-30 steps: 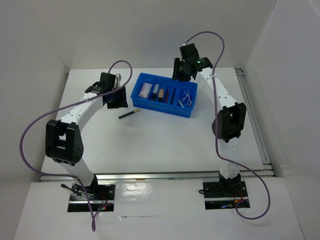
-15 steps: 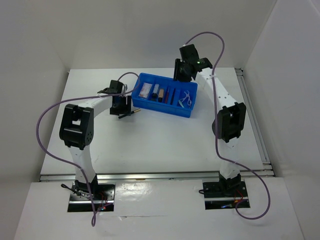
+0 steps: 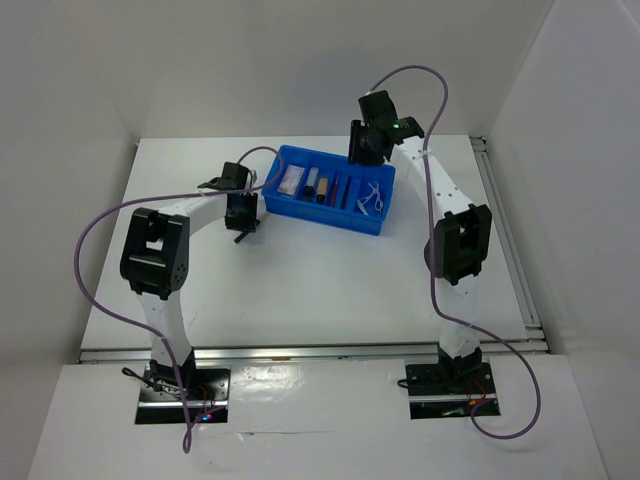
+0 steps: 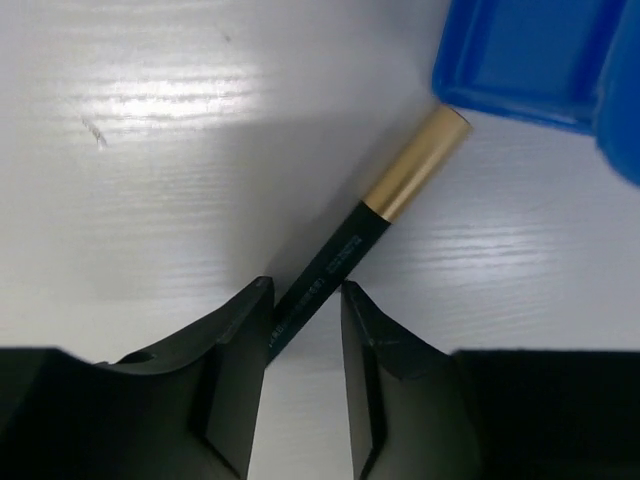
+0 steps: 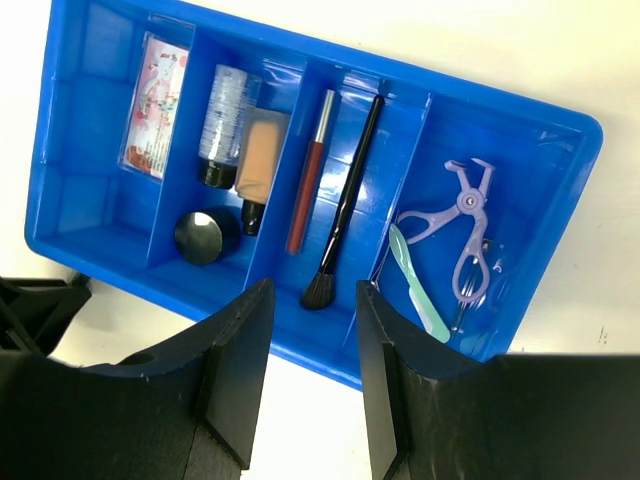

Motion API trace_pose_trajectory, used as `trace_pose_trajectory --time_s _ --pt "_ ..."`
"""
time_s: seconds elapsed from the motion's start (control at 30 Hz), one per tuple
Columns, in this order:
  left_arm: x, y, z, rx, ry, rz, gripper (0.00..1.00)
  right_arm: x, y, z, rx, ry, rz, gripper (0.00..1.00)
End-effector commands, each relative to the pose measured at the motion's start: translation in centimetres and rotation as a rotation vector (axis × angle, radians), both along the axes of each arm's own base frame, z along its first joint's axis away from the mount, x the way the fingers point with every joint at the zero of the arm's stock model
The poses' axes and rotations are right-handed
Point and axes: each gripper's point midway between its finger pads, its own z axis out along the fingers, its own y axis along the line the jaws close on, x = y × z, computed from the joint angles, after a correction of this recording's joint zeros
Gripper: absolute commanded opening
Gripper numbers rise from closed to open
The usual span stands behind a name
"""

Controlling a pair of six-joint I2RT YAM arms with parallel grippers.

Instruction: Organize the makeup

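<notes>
A black pencil with a gold cap (image 4: pixel 400 190) lies slantwise on the white table beside a corner of the blue tray (image 4: pixel 520 60). My left gripper (image 4: pixel 305 300) is closing on its dark end, one fingertip on each side of it. In the top view the left gripper (image 3: pixel 243 222) is low at the tray's left end. My right gripper (image 5: pixel 313 300) hangs open above the tray (image 5: pixel 560 125), holding nothing. The tray holds a pinkish packet (image 5: pixel 155 105), a grey cylinder (image 5: pixel 225 120), a beige tube (image 5: pixel 262 160), a round pot (image 5: pixel 205 235), a red pencil (image 5: pixel 308 175), a black brush (image 5: pixel 345 200) and lilac (image 5: pixel 465 235) and green tools (image 5: pixel 418 285).
The blue tray (image 3: pixel 330 215) sits at the back middle of the white table, with white walls close behind and at both sides. Purple cables arc over both arms. The right arm (image 3: pixel 455 240) reaches over the tray's far right corner.
The left arm came down over the pencil. Its jaws widened, then began closing on the pencil. The right arm stayed put.
</notes>
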Motion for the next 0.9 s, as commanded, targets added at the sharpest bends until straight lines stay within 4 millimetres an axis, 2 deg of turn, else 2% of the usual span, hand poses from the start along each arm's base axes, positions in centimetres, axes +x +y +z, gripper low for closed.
trace_pose_trajectory --time_s 0.0,0.07,0.1,0.13,0.2,0.27,0.33,0.4,0.43,0.5,0.57,0.6,0.63,0.7,0.73,0.77,0.83,0.87 --pt "-2.5 0.4 -0.1 0.035 0.043 -0.001 0.46 -0.7 -0.4 3.5 0.015 -0.063 0.005 0.46" --pt "-3.4 0.3 -0.4 0.048 0.063 -0.008 0.41 -0.8 -0.5 3.6 0.017 -0.069 0.005 0.46" --pt "-3.6 0.6 0.1 0.056 0.061 0.023 0.37 -0.9 -0.5 3.3 0.014 -0.061 0.005 0.46" --pt "-4.5 0.6 -0.2 0.071 0.076 0.038 0.33 -1.0 -0.3 3.6 0.025 -0.068 0.012 0.46" --pt "-5.4 0.6 -0.2 0.076 0.098 0.099 0.16 -1.2 -0.2 4.1 0.041 -0.072 0.014 0.46" --pt "-6.2 -0.5 0.0 0.070 0.113 0.098 0.09 -1.3 -0.2 3.6 0.038 -0.062 0.014 0.46" --pt "-6.8 -1.1 0.8 0.100 0.101 0.117 0.00 -1.5 -0.3 4.7 0.045 -0.082 0.014 0.46" --pt "-7.9 -1.4 1.9 0.114 0.106 0.132 0.00 -1.8 -0.6 5.1 0.040 -0.089 0.006 0.44" --pt "-8.3 -1.8 2.7 0.103 0.098 0.137 0.00 -2.0 -1.0 4.8 0.027 -0.083 -0.004 0.44" --pt "-8.8 -3.0 6.3 0.008 0.060 0.120 0.00 -2.6 -1.5 5.4 0.020 -0.093 -0.015 0.44" --pt "-9.0 -5.3 9.7 -0.094 0.009 0.060 0.00 -3.2 -2.1 5.4 0.003 -0.093 -0.032 0.44" --pt "-9.1 -6.0 12.2 -0.152 -0.039 0.036 0.00 -3.5 -2.2 5.4 0.002 -0.090 -0.032 0.44" --pt "-8.9 -8.0 14.3 -0.239 -0.073 -0.023 0.00 -3.5 -3.0 5.3 -0.007 -0.089 -0.050 0.44" --pt "-8.6 -10.1 16.5 -0.325 -0.102 -0.085 0.00 -4.5 -3.3 5.1 0.014 -0.074 -0.048 0.44" --pt "-8.5 -11.5 16.5 -0.376 -0.066 -0.115 0.00 -4.6 -3.8 5.2 0.041 -0.075 -0.070 0.44" --pt "-7.4 -12.9 18.4 -0.411 -0.100 -0.149 0.00 -5.6 -3.8 5.1 0.056 -0.072 -0.068 0.44" --pt "-6.0 -14.6 18.9 -0.430 -0.102 -0.179 0.00 -6.4 -4.3 5.1 0.072 -0.077 -0.076 0.46" --pt "-4.7 -16.4 19.0 -0.438 -0.114 -0.189 0.00 -7.4 -4.7 4.9 0.071 -0.074 -0.076 0.46"
